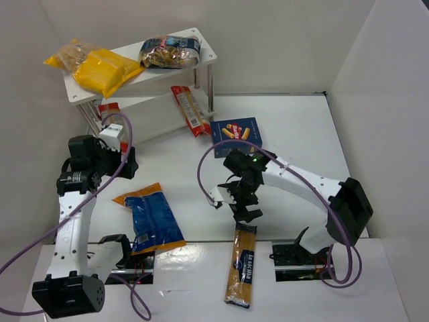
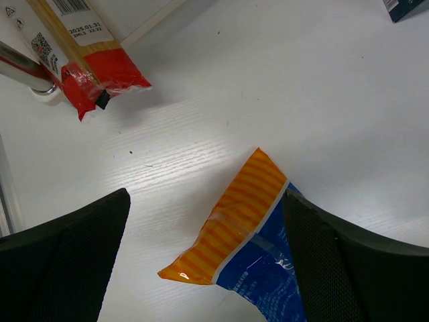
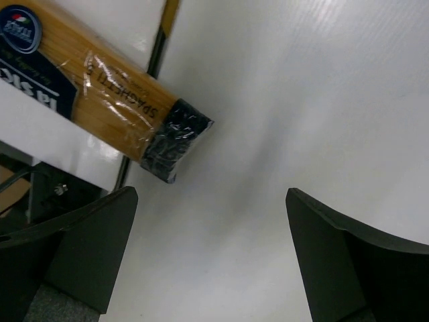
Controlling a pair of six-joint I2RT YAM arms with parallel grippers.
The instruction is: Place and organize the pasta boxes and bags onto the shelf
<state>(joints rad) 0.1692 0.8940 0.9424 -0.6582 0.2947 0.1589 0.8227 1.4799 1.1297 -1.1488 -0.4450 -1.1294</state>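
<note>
Shelf (image 1: 204,57), upper left of the top view: yellow bags (image 1: 100,69) and a darker bag (image 1: 169,52) on its top board. One red-and-white pack (image 1: 190,111) sits at the lower board's right end, slanting toward the table (image 1: 295,134). Left gripper (image 1: 127,163), left of centre: fingers (image 2: 67,261) spread wide, nothing between them. In its wrist view the orange end of the blue bag (image 1: 149,218) shows just below the gap. That bag lies flat, long axis slanting from upper left to lower right, orange end toward the left gripper, which is the nearer. Pasta box (image 1: 234,136), centre: flat, face up, unheld. Right gripper (image 1: 246,213), just below it: fingers (image 3: 348,268) likewise wide apart and empty. Spaghetti pack (image 1: 242,265), lower centre: long axis nearly vertical in the frame, dark end pointing up at the right gripper and lying just off its fingers. The right arm is plainly nearer, so I judge this its likely next pick.
</note>
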